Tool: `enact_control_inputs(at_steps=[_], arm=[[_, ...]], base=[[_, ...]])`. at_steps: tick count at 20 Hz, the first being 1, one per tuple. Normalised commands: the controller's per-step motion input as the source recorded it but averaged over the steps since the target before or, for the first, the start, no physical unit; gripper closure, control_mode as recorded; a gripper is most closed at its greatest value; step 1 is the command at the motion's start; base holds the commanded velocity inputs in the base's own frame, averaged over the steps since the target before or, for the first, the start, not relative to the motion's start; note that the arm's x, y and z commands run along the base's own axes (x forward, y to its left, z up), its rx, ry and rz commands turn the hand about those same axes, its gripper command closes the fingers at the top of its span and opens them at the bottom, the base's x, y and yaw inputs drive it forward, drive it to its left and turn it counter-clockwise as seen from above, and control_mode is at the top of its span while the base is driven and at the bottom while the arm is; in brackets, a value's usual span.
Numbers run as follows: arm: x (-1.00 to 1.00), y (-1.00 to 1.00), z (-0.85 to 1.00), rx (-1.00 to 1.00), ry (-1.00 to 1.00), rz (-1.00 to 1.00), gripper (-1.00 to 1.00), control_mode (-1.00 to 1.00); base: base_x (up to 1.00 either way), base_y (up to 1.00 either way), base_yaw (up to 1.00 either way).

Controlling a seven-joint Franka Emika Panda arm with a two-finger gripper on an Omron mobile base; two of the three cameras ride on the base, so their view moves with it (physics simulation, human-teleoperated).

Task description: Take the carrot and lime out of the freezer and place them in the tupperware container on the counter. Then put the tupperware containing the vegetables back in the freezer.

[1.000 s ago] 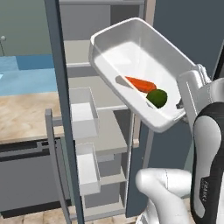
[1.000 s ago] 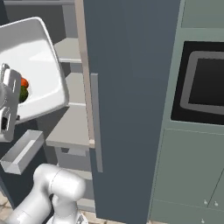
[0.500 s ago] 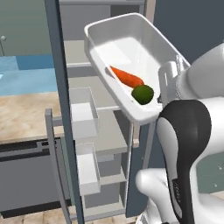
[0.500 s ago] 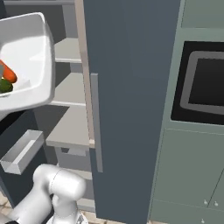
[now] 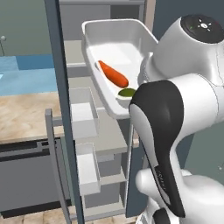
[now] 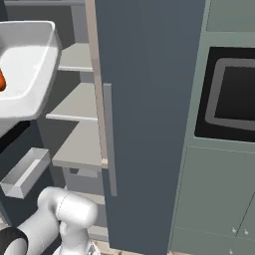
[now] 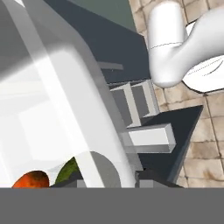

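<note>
The white tupperware container hangs tilted in the air in front of the open freezer. Inside it, the orange carrot lies above the dark green lime, which rests at its low end. My gripper is shut on the tray's rim at that low end. In the left base view my own forearm hides the hand. The hand view looks along the tupperware container, with the carrot and lime close to the fingertips. In the right base view the tupperware container and a sliver of carrot sit at the left edge.
The slate-blue freezer door stands open at the left, carrying white door bins. The beige counter lies behind it. Flat grey shelves run inside the cabinet. A built-in oven sits in the wall at the right.
The arm has swung left and forward, carrying the tray with the carrot and lime higher and closer to the freezer shelves. My forearm now covers the hand in the left base view.
</note>
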Motion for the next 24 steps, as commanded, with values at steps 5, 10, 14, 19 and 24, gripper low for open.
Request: enact_control_inputs(at_steps=[5,10,14,19,24], arm=[[0.47,0.12,0.17,0.22,0.00,-0.03,1.00,-1.00],[0.78,0.00,0.06,0.26,0.00,0.00,1.00,-1.00],[0.76,0.13,0.00,0.22,0.00,0.00,1.00,-1.00],[0.51,0.35,0.00,0.10,0.01,-0.01,1.00,-1.00],[0.40,0.33,0.02,0.00,0.06,-0.09,1.00,-1.00]], base=[[0.00,0.00,0.00],[0.00,0.00,0.00],[0.00,0.00,0.00],[0.00,0.00,0.00],[0.00,0.00,0.00]])
